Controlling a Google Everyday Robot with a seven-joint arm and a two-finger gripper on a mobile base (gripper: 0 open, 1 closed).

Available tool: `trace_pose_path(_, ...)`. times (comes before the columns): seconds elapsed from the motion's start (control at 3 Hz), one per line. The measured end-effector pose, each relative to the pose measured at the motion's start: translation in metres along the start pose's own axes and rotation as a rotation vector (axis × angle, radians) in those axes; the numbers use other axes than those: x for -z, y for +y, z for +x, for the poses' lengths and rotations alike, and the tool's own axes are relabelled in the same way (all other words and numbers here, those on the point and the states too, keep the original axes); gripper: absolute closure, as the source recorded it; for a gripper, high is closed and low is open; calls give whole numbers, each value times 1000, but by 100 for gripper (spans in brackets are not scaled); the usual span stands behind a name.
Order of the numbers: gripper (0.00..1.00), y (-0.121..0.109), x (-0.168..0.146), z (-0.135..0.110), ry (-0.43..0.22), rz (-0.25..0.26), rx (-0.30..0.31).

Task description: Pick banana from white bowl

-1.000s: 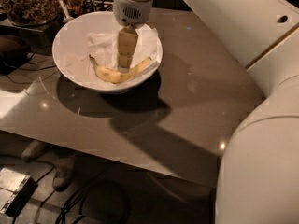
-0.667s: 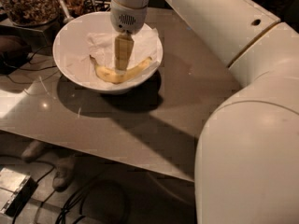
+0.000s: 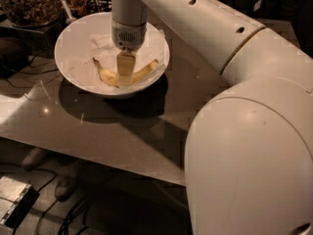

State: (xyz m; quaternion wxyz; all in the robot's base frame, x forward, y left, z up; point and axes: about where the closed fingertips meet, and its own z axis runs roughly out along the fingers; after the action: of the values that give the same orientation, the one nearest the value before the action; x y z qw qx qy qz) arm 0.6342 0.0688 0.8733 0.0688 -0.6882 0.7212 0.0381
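Observation:
The white bowl (image 3: 66, 39) stands at the back left of the table, lined with a crumpled white napkin (image 3: 101, 44). The banana (image 3: 104, 75), yellow and curved, lies in the bowl's near half with its ends pointing up and away. My gripper (image 3: 125, 81) hangs straight down from the white wrist (image 3: 129, 26) and sits at the banana's middle, covering that part of it. The banana's two ends show on either side of the gripper.
A dark glass bowl of nuts (image 3: 28, 4) stands behind the white bowl at the top left. My arm's large white body (image 3: 249, 155) fills the right side. The grey table (image 3: 122, 131) ends at a near edge; cables and a box (image 3: 12, 202) lie on the floor.
The gripper has come down and slightly left, onto the banana's middle. The arm's elbow has swung closer and fills more of the right side. Bowl and banana have not moved.

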Motion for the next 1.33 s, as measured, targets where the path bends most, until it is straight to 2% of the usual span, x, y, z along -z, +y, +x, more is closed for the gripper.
trace_pose_path(0.33,28,1,-22,7,27,-37,-26)
trace_pose_path(1.33,92,0,-29,11,36,-39,-37)
